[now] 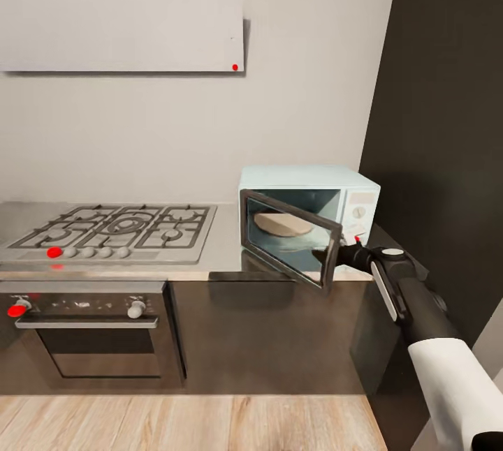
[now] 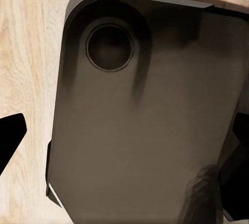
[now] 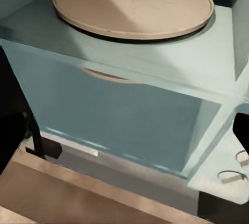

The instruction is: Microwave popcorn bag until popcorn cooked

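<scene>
The pale mint-blue microwave (image 1: 349,193) stands on the steel-grey countertop (image 1: 223,245) against the wall. Its dark glass door (image 1: 290,238) is swung partly open. A round tan turntable (image 1: 283,223) lies bare inside, and it is seen close up in the right wrist view as the turntable (image 3: 132,5). My right gripper (image 1: 342,253) sits at the door's free edge, just below the knob panel (image 1: 358,212). Its fingers (image 3: 13,135) stand wide apart, so it is open. My left gripper (image 2: 124,141) hangs open over my dark base (image 2: 145,104). The popcorn bag and popcorn are out of view.
A grey gas hob (image 1: 119,227) lies left of the microwave, with a dark oven (image 1: 91,329) under it and a flat white hood (image 1: 119,28) above. A tall dark cabinet (image 1: 447,123) rises right of the microwave. Light wood floor (image 1: 188,423) runs along the cabinet fronts.
</scene>
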Controlling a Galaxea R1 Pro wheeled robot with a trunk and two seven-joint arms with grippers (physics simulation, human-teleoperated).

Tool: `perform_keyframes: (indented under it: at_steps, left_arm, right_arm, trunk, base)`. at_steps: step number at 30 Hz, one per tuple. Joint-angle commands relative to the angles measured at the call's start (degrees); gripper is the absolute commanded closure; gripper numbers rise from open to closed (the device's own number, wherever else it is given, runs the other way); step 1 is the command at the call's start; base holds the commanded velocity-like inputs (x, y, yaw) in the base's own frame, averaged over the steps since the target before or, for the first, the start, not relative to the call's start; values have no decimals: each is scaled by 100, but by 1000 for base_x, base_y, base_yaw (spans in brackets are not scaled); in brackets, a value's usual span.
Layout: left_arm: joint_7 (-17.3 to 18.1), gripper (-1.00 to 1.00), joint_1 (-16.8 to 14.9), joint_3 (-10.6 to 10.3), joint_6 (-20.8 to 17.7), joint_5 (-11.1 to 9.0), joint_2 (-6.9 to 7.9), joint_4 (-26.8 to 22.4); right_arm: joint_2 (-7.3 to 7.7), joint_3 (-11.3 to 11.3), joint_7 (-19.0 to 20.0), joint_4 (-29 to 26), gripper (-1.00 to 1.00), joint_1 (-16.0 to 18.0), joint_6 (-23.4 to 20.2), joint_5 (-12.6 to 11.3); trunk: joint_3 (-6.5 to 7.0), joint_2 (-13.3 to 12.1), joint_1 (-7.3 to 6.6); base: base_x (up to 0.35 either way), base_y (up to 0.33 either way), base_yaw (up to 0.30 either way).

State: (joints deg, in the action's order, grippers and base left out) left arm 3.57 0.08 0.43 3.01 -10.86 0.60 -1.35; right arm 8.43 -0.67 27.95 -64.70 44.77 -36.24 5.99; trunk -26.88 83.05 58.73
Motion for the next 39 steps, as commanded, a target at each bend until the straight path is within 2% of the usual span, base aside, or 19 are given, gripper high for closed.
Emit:
perform_keyframes:
  at_steps: [1, 4, 7, 16, 39]
  left_arm:
    - [28, -100, 1, 1, 7, -48, 1, -3]
    - [29, -100, 1, 1, 7, -46, 1, -2]
    - [35, -100, 1, 1, 13, -40, 1, -5]
    - [16, -100, 1, 16, 13, -39, -7, -5]
    - [16, -100, 1, 11, 7, -47, 1, 1]
  right_arm:
    - [6, -4, 113, -7, -100, 2, -21, 35]
    - [9, -5, 455, -7, -100, 5, -23, 40]
    - [-1, -11, 552, -7, -100, 5, -24, 58]
    - [-8, -8, 564, -7, -100, 3, -31, 69]
    - [-34, -4, 502, 2, -100, 3, -33, 69]
  trunk:
    - [-5, 3, 0]
    - [-5, 3, 0]
    - [-5, 3, 0]
    - [-5, 3, 0]
    - [-5, 3, 0]
  base:
    - [0, 0, 0]
    - [0, 0, 0]
    - [0, 0, 0]
    - [-28, 17, 0]
    - [-118, 112, 0]
